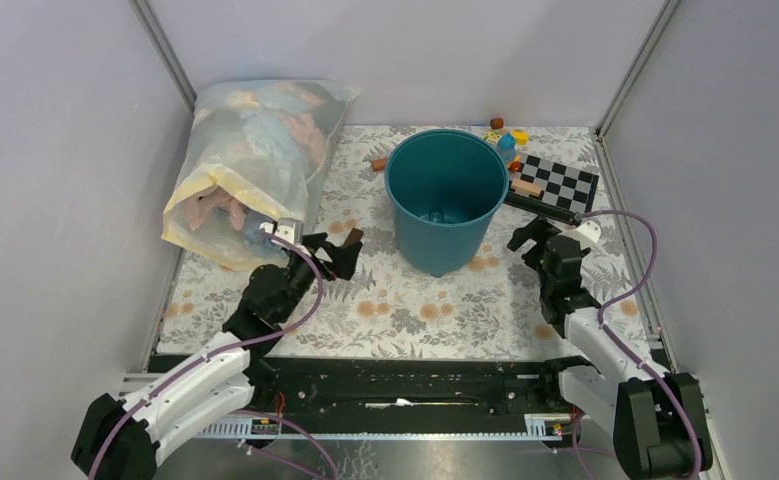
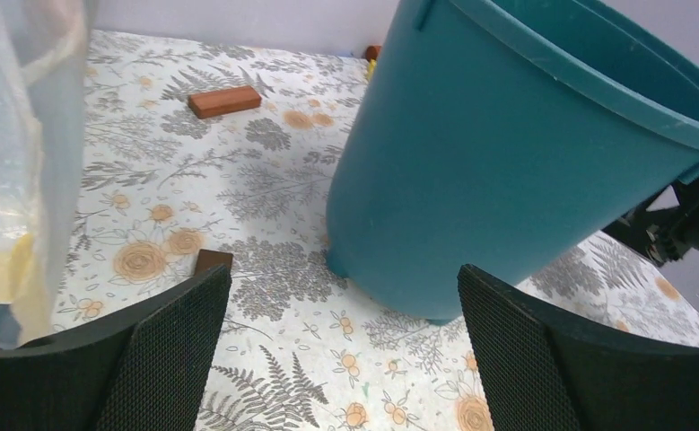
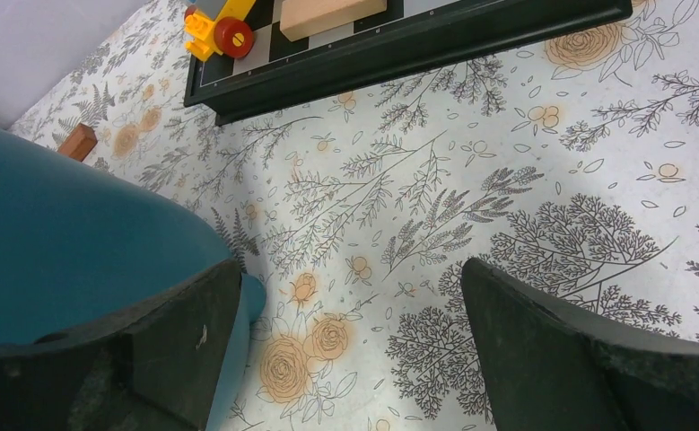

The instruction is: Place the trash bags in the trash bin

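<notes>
- Left claw [image 1: 343, 252] [image 2: 345, 359]: spread wide, nothing between the fingers, well above the bench [image 1: 405, 300], aimed at the foot of the bin.
- Big clear bag [image 1: 250, 160] of cloth: slumped at the far left, its near corner just beside the left claw.
- Small dark brown block [image 2: 213, 261]: flat on the bench, by the tip of the left finger.
- Red-brown block [image 2: 225, 101]: farther back, left of the bin, apart from it.
- Bin [image 1: 445, 195] [image 2: 507, 153]: upright, mouth up, mid-bench, between both claws; contents unclear from above.
- Checkerboard [image 1: 560, 185] [image 3: 399, 45]: flat, right of the bin, with a wooden block [image 3: 327, 13] on it and a yellow toy [image 3: 220, 27] at its edge.
- Right claw [image 1: 527, 238] [image 3: 350, 350]: spread, empty, low beside the bin's right wall.
</notes>
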### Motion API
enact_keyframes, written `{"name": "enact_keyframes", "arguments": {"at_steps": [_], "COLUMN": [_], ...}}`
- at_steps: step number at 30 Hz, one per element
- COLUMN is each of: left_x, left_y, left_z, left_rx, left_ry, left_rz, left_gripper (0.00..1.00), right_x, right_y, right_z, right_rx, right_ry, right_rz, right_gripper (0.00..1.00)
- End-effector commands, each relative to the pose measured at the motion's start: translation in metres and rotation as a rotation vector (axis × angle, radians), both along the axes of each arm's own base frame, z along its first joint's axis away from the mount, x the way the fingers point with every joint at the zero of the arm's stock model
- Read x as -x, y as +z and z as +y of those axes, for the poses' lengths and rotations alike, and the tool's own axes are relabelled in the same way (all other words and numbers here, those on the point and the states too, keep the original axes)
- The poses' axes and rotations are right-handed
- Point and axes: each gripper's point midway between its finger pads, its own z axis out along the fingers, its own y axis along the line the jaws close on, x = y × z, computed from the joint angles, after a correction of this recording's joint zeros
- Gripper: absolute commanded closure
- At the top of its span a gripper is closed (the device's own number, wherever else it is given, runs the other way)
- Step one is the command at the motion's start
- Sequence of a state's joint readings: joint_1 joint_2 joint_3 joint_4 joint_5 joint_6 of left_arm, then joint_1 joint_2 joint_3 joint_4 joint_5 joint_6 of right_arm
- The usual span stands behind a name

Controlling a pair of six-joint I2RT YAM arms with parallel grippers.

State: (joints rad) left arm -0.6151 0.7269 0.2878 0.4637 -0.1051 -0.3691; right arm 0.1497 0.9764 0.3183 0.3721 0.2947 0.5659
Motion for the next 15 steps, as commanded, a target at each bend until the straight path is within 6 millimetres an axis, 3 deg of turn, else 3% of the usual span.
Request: {"name": "enact_keyframes", "arguments": {"at_steps": [1,5,9,11,12,15], "left_x": [-0.010,-0.013,-0.014,-0.012,-0.011,-0.018], "left_y": [0.020,0.016,0.005,0.003,0.001,-0.006], "left_z": [0.015,0.037,0.083,0.103,0.107,0.116], "left_rx": [0.015,0.068,0.108,0.117,0.128,0.142], "left_ry": [0.105,0.226,0.462,0.563,0.582,0.618], "left_rz": [-0.046,-0.019,0.010,0.012,0.018,0.061], "left_gripper": [0.01,0.02,0.03,0.11,0.16,0.19], "right_x": [-0.003,-0.002,-0.001,-0.001,-0.001,0.000], "right_y": [0.010,0.011,0.010,0.013,0.013,0.012], "right_z": [-0.002,-0.002,-0.002,0.001,0.001,-0.002], "right_rx": [-0.004,-0.028,-0.057,-0.065,-0.065,-0.056], "right_ry": [-0.022,-0.035,-0.051,-0.039,-0.038,-0.052], "right_rz": [-0.030,-0.031,-0.033,-0.039,-0.040,-0.039], "right_gripper": [0.00,0.00,0.00,0.00,0.00,0.00]}}
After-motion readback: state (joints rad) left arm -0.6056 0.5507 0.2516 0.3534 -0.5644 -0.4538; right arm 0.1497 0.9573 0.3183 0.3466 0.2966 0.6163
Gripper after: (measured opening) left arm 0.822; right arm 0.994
